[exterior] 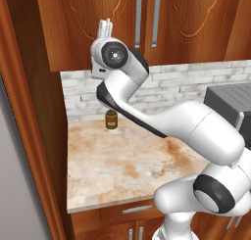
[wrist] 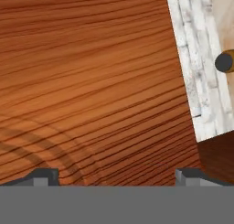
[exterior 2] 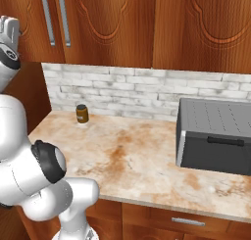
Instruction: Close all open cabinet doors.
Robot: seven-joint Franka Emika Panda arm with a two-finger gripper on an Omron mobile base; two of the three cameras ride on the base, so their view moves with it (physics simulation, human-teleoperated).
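The cabinet doors [exterior: 98, 23] are hanging right in front of the gripper [exterior: 105, 28], which is pointing straight at the reddish-brown wood panel with its jaws spread as wide as they go and nothing between them; in the hand view the two dark fingertips [wrist: 43, 176] are sitting far apart at the bottom, with striped wood grain and part of a carved curve filling the space ahead of them. From the base views every door in sight is appearing flush with its neighbours, the two long silver bar handles [exterior: 147, 18] standing side by side just off to the gripper's side, so the door facing the gripper is probably already shut and the open hand is likely placed there as a flat pusher, not to grasp anything. Each door is looking smooth and rigid, with a wavy routed outline. Below the gripper, beneath the doors' lower edge, a rough white brick backsplash [exterior 2: 122, 92] is running along the wall, and under that the table [exterior 2: 137, 160], a mottled beige stone slab, is carrying a small brown jar [exterior 2: 82, 113] with a dark lid close to the wall. Well away from the gripper, a boxy grey ribbed-top appliance [exterior 2: 215, 136] is resting on the same slab.
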